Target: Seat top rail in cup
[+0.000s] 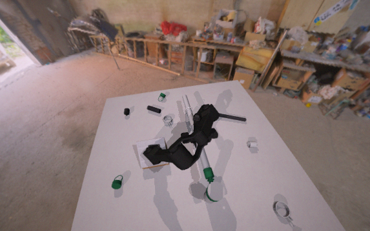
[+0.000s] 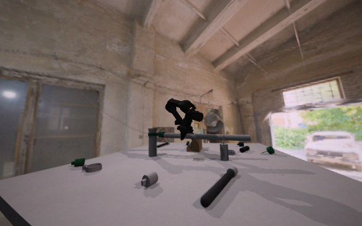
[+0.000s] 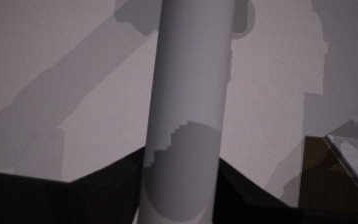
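The grey rail [image 1: 205, 159] [image 2: 239, 137] [image 3: 192, 75] lies level, its far part over the small post [image 2: 224, 153], where the thin loop is hard to make out. Its near end meets the green rail-end cup [image 1: 208, 173] [image 2: 161, 134] in line; how deep it sits inside is hidden. The cup hangs on the green band [image 1: 209, 197] [image 2: 152, 134] around the big post [image 2: 152, 148], close below the post cap [image 1: 216, 190]. My gripper [image 2: 182, 137] [image 3: 179, 154] is shut on the rail between the two posts, a finger on each side.
A box [image 1: 143, 167] [image 2: 194, 146] stands beside the rail, under the arm. Green cups [image 1: 117, 183] [image 2: 79, 162], a ring clamp [image 1: 281, 210] [image 2: 93, 167], a grey cup [image 1: 252, 144] [image 2: 151, 178] and a black bar [image 1: 232, 117] [image 2: 217, 190] lie around on the table.
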### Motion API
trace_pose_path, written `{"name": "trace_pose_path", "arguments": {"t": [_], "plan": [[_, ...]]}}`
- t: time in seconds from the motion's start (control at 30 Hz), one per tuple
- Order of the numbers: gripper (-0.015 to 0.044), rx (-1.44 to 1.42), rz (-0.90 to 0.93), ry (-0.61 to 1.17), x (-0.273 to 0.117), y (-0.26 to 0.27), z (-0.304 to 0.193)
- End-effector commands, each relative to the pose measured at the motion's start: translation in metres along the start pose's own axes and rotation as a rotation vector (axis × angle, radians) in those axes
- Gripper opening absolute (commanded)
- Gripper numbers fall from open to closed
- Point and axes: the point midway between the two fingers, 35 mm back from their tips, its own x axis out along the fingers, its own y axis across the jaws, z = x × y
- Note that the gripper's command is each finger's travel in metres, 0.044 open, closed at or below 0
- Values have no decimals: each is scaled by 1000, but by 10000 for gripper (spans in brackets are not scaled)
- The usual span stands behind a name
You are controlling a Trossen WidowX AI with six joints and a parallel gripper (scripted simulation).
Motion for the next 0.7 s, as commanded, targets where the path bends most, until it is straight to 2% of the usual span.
{"name": "trace_pose_path", "arguments": {"t": [0.0,0.67], "plan": [[0,0,4,-13,-1,0,5],[0,0,1,-6,-1,0,4]]}}
